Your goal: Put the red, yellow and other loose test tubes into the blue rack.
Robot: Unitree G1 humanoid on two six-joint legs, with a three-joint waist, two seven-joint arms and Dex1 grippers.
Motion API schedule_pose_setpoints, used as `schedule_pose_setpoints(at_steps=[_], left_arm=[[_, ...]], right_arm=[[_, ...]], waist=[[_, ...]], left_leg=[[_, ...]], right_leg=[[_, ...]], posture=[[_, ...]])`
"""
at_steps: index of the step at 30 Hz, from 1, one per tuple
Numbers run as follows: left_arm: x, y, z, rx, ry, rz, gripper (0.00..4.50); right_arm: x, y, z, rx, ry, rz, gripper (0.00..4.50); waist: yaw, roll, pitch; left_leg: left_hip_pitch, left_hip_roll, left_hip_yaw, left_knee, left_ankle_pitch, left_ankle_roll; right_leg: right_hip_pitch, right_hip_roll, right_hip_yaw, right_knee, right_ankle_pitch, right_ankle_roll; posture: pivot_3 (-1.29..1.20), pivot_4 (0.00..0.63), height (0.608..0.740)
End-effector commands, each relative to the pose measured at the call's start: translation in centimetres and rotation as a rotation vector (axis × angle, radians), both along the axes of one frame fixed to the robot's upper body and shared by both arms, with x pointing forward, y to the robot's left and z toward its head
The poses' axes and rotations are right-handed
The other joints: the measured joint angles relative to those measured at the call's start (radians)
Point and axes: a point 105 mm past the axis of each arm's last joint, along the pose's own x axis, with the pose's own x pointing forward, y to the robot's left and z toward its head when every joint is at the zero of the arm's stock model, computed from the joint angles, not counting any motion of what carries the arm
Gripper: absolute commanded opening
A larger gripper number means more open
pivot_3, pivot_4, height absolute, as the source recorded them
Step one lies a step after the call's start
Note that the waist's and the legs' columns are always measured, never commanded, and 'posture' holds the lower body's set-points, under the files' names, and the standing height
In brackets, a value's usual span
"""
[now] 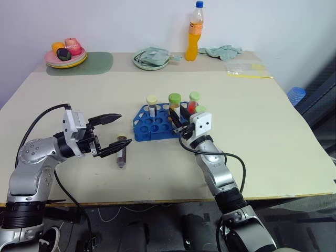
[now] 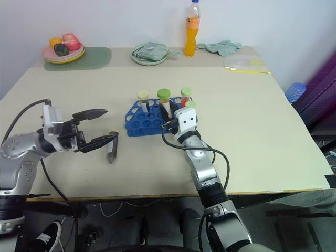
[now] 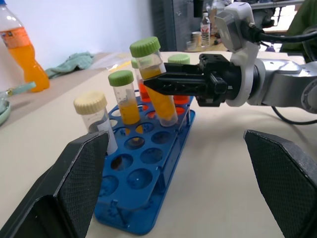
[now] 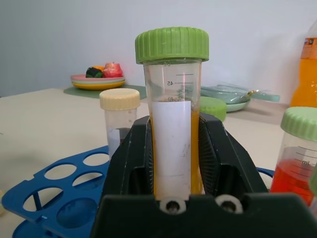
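Pale beige table (image 1: 273,142) spans most of view, far edge against plain white wall (image 1: 105,21). Green placemat (image 1: 100,63) at 11 o'clock, stack of pink and yellow plates (image 1: 65,59) with toy food on its left end. Pale green plate (image 1: 149,62) with folded cloth at 12 o'clock; orange drink bottle (image 1: 194,32), blue cap, just beside it. Green cloth (image 1: 223,51) at 1 o'clock, clear plastic bag (image 1: 244,68) near it. Dark floor below near edge, cables (image 1: 121,212) trailing. Light even.
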Motion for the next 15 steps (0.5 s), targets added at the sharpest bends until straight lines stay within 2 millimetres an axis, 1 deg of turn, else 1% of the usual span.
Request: schedule_pose_setpoints(at_steps=[1, 7, 15], left_arm=[[-0.1, -0.3, 1.3, 0.008, -0.044, -0.01, 4.5], [-0.4, -0.2, 1.3, 0.015, -0.037, -0.01, 4.5], [-0.6, -0.1, 1.4, 0.021, -0.028, -0.008, 4.5]], right_arm=[[-0.4, 0.2, 0.5, 0.02, -0.019, 0.001, 0.74], [-0.1, -0.4, -0.3, 0.038, 0.013, -0.024, 0.74], [0.3, -1.1, -0.7, 0.161, 0.046, -0.067, 0.74]], waist=[[0.0, 0.0, 0.0], [0.001, 0.0, 0.0], [0.001, 0.0, 0.0]], left_leg=[[0.0, 0.0, 0.0, 0.0, 0.0, 0.0], [0.0, 0.0, 0.0, 0.0, 0.0, 0.0], [0.001, 0.0, 0.0, 0.0, 0.0, 0.0]], right_leg=[[0.0, 0.0, 0.0, 0.0, 0.0, 0.0], [0.0, 0.0, 0.0, 0.0, 0.0, 0.0], [0.001, 0.0, 0.0, 0.0, -0.001, -0.002]], posture=[[0.0, 0.15, 0.74], [0.0, 0.15, 0.74], [0.0, 0.15, 0.74]])
